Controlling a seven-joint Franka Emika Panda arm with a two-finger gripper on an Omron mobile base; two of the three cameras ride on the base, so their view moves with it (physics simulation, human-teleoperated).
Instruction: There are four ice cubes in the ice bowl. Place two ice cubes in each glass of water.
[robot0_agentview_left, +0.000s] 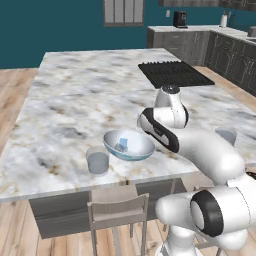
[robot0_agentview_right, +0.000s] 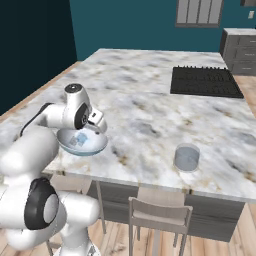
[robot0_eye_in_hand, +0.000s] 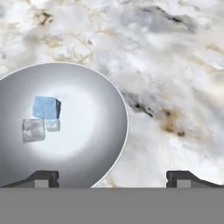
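The ice bowl (robot0_eye_in_hand: 87, 87) is wide and pale, sitting on the marble island near its front edge (robot0_agentview_left: 142, 150) (robot0_agentview_right: 97, 145). Three ice cubes lie close together in it: a blue one (robot0_eye_in_hand: 46, 107), a grey one (robot0_eye_in_hand: 33, 130) and a small pale one (robot0_eye_in_hand: 53, 125). My gripper (robot0_eye_in_hand: 113, 177) (robot0_agentview_right: 97, 124) hangs open above the bowl's right rim, with nothing between its fingertips (robot0_eye_in_hand: 41, 177). One glass of water (robot0_agentview_left: 98, 160) stands left of the bowl. The other glass (robot0_agentview_left: 226, 135) (robot0_agentview_right: 187, 157) stands to the right, partly behind my arm in the left base view.
A black cooktop (robot0_agentview_left: 175, 74) (robot0_agentview_right: 205, 81) lies at the island's far right. Wooden stools (robot0_agentview_left: 117, 210) (robot0_agentview_right: 160, 212) stand under the front edge. Bare marble (robot0_eye_in_hand: 175, 65) stretches between the bowl and the right glass. Dark cabinets (robot0_agentview_left: 200, 42) line the back wall.
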